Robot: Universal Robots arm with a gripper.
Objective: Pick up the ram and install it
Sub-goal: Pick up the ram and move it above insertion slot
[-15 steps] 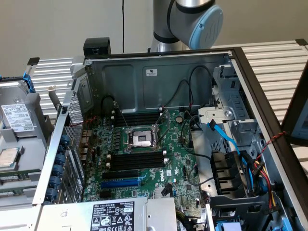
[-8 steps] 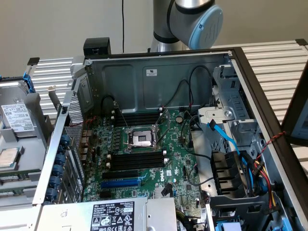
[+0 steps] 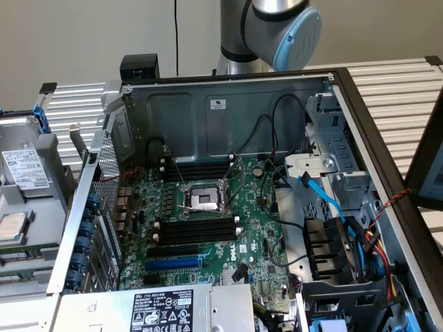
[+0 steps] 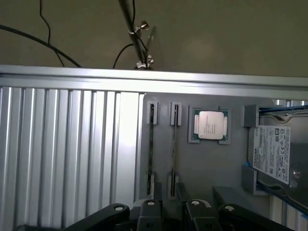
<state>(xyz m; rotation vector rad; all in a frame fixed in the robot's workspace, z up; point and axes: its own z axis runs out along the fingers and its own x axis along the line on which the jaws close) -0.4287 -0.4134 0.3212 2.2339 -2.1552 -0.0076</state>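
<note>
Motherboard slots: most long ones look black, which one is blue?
The blue slot, the long one closest to the silver box with the black label; the long slots either side of the processor socket are all black.

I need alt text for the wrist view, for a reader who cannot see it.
The gripper hangs over a grey tray that holds two thin ram sticks standing on edge, a processor chip and a hard drive. A ribbed aluminium table runs beside the tray.

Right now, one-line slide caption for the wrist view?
Open hand at a grey tray holding two edge-on ram sticks, with a processor and a hard drive alongside.
</note>
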